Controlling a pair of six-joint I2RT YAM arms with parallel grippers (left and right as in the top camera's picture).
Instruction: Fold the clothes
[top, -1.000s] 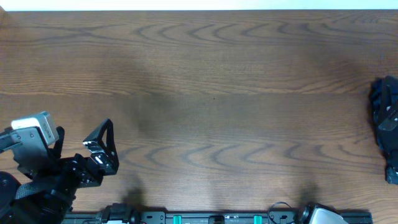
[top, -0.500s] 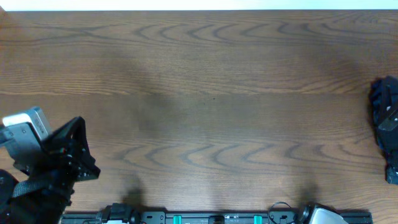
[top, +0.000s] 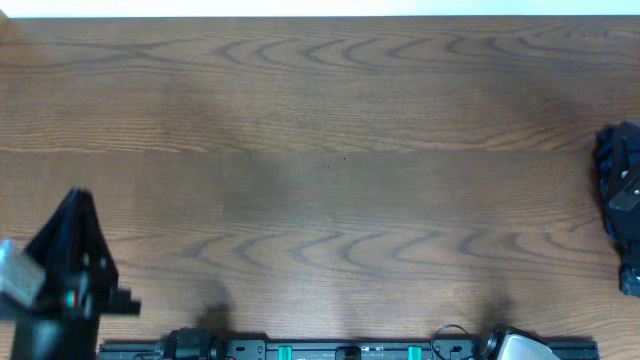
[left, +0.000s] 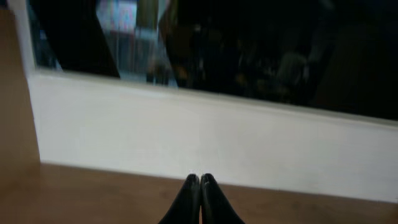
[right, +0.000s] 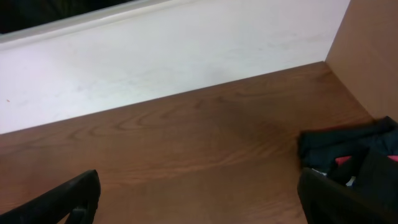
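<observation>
The left end effector (left: 200, 181) is sitting fully pinched, its two black fingers pressing tip to tip with nothing between them. It is pointing across the brown wood-grain tabletop (top: 340, 120) toward the white wall (left: 186, 130) at the far edge. In the overhead view its arm is occupying the lower left corner of the frame. The right end effector (right: 199, 183) is standing wide and holding nothing. One dark finger is showing at the lower left of its wrist view and the other at the lower right, with only wood between them.

The black long-sleeved collared top that the task is asking for cannot be picked out with certainty in any view. Which way it is lying from either end effector, and how its long axis is running, cannot be told. The only fabric in sight is a crumpled dark blue bundle with grey-white and red patches (top: 622, 195), lying at the right edge of the overhead frame with its length running top to bottom along that edge. In the right wrist view it is sitting just beside the finger at the lower right, and it is well apart from the left arm. The right arm is looking the nearer one to that side, and folding is judged not yet under way.
</observation>
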